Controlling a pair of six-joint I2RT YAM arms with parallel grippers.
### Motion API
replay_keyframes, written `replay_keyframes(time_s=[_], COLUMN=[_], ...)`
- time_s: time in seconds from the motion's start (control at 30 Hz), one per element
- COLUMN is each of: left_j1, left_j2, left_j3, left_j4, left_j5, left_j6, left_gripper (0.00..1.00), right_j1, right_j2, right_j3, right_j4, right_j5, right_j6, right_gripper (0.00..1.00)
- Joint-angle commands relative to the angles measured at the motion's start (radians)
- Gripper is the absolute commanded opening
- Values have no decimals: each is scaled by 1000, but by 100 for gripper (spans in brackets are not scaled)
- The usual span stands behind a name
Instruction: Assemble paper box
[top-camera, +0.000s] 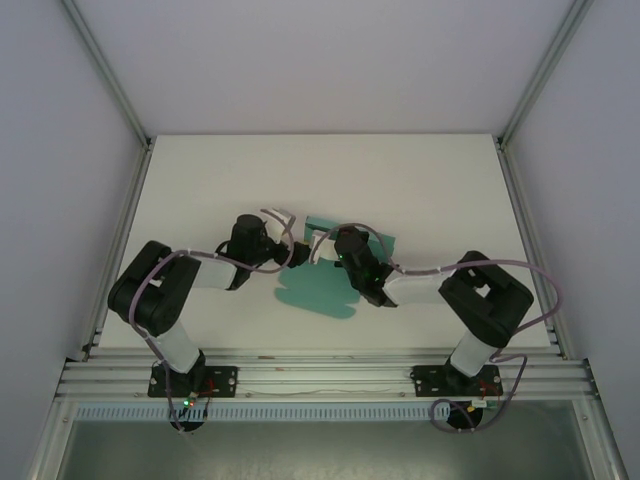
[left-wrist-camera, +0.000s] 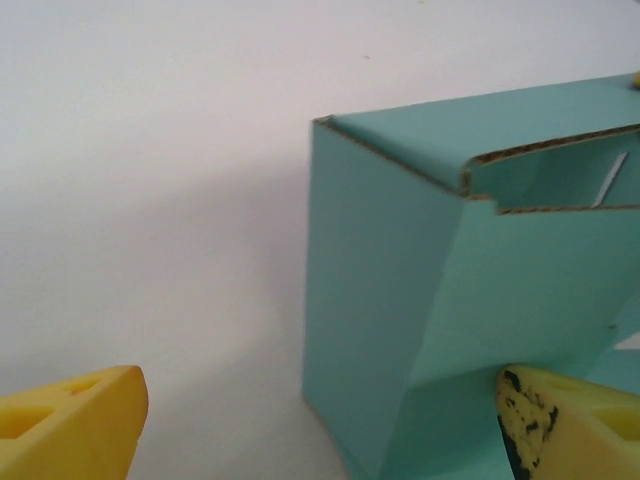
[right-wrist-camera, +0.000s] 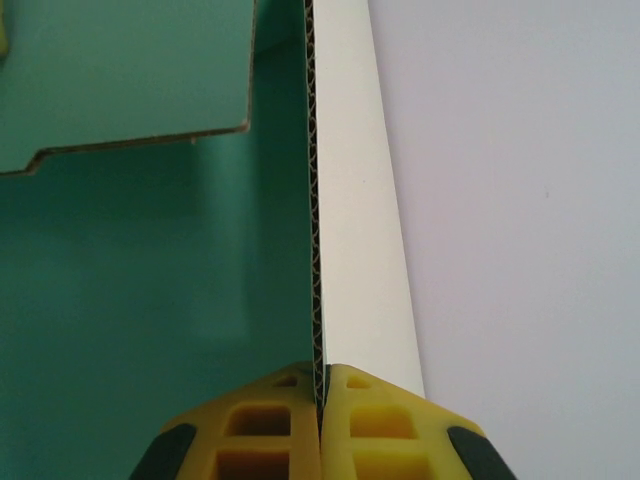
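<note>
Clamping one wall of the box (right-wrist-camera: 120, 260) edge-on, the right end effector (right-wrist-camera: 322, 385) is apparently the sole hold on the half-folded card. With the left end effector (left-wrist-camera: 320, 400) released, its fingers (left-wrist-camera: 75, 420) spread either side of a folded corner, the raised panels could spring back or the box skid across the counter (top-camera: 400, 180) if that pinch slips. Both arms reach from the near edge, elbows bent outward, wrists meeting at the box, mid-counter.

The paper box (top-camera: 325, 285) is teal-green inside and white on its outer face, with brown corrugated cut edges. Against it, the left gripper (left-wrist-camera: 320, 385) and right gripper (right-wrist-camera: 322, 375) are yellow with black marks. The table (top-camera: 430, 190) under it is white.
</note>
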Motion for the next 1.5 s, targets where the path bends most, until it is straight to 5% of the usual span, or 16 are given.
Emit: replay_keyframes(time_s=[0.0, 0.17, 0.6, 0.97, 1.1, 1.2, 1.47], left_j1=[2, 21, -5, -67, -68, -72, -64], left_j2=[-14, -3, 92, 147, 117, 103, -52], left_j3=[59, 60, 109, 120, 106, 107, -7], left_j4=[-71, -73, 2, 50, 54, 20, 57], left_j5=[143, 208, 38, -121, -143, -138, -86], left_j6=[50, 29, -40, -44, -42, -33, -69], left_gripper=[91, 92, 83, 44, 39, 39, 72], right_j1=[0, -6, 8, 43, 43, 42, 3], right_j2=[-1, -5, -31, -12, -20, -22, -36], right_j3=[-4, -3, -2, -28, -33, -33, -6], right_j4=[-119, -109, -196, -188, -181, -165, -124], right_j5=[-82, -83, -143, -121, -109, -98, -38], right_j6=[27, 23, 85, 144, 149, 140, 150], right_gripper=[0, 0, 0, 0, 0, 0, 0])
